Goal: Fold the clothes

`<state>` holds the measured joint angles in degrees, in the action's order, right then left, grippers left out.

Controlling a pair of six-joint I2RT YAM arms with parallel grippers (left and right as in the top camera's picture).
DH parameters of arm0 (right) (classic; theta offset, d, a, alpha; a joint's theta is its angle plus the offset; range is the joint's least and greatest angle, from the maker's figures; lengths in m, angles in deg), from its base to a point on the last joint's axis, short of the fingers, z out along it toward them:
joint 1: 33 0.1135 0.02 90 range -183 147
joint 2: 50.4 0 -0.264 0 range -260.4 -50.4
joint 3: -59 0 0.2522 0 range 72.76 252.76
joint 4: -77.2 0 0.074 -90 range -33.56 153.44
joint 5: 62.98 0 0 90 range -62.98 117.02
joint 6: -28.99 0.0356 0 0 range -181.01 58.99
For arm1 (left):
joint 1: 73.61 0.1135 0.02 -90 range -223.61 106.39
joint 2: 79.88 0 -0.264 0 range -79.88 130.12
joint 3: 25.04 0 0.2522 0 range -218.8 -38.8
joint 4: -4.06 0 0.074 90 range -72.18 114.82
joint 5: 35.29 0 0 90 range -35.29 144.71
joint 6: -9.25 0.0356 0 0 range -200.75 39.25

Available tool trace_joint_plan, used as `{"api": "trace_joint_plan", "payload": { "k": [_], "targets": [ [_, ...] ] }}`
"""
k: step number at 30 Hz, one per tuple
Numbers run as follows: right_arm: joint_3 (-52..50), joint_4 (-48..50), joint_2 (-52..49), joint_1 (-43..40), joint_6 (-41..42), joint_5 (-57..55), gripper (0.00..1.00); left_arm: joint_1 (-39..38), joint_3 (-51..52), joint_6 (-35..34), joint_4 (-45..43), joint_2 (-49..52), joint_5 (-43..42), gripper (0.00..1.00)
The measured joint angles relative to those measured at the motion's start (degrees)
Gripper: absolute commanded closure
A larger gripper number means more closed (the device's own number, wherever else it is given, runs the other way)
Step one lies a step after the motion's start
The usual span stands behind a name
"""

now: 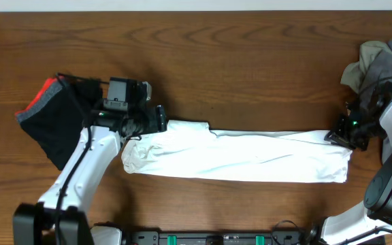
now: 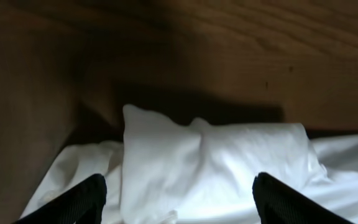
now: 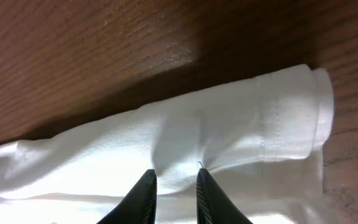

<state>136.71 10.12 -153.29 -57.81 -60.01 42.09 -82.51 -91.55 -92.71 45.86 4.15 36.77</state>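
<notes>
The clothes in play are a white T-shirt (image 1: 250, 158) lying as a long narrow band across the wooden table (image 1: 216, 61). My left gripper (image 1: 145, 129) hovers over the band's crumpled left end, its jaws wide apart. In the left wrist view the gripper (image 2: 179, 186) has white cloth (image 2: 229, 155) below it and nothing between its fingers. My right gripper (image 1: 342, 133) is at the band's right end. In the right wrist view this gripper (image 3: 174, 177) is part open above the shirt (image 3: 229, 124), close to the stitched hem.
A dark garment (image 1: 53, 119) with a red and grey edge lies at the left, beside my left arm. A heap of grey-olive clothes (image 1: 380, 64) sits at the far right, behind my right arm.
</notes>
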Motion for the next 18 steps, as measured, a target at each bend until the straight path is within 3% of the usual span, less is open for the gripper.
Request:
{"api": "trace_joint_plan", "payload": {
  "k": [5,12,16,17,18],
  "targets": [
    [0.0,0.0,0.0,0.0,0.0,0.0,0.79,0.0,0.0,0.0,-3.4,5.8,0.1,0.23],
    [0.0,0.0,0.0,0.0,0.0,0.0,0.79,0.0,0.0,-0.1,-5.4,10.4,-1.4,0.42],
    [0.0,0.1,0.0,0.0,0.0,0.0,0.79,0.0,0.0,0.0,-7.1,10.4,-2.8,0.43],
    [0.0,0.1,0.0,0.0,0.0,0.0,0.79,0.0,0.0,0.0,-7.5,10.4,-3.0,0.49],
    [0.0,0.1,0.0,0.0,0.0,0.0,0.79,0.0,0.0,-0.2,-7.7,10.4,-3.2,0.69]
  ]
}}
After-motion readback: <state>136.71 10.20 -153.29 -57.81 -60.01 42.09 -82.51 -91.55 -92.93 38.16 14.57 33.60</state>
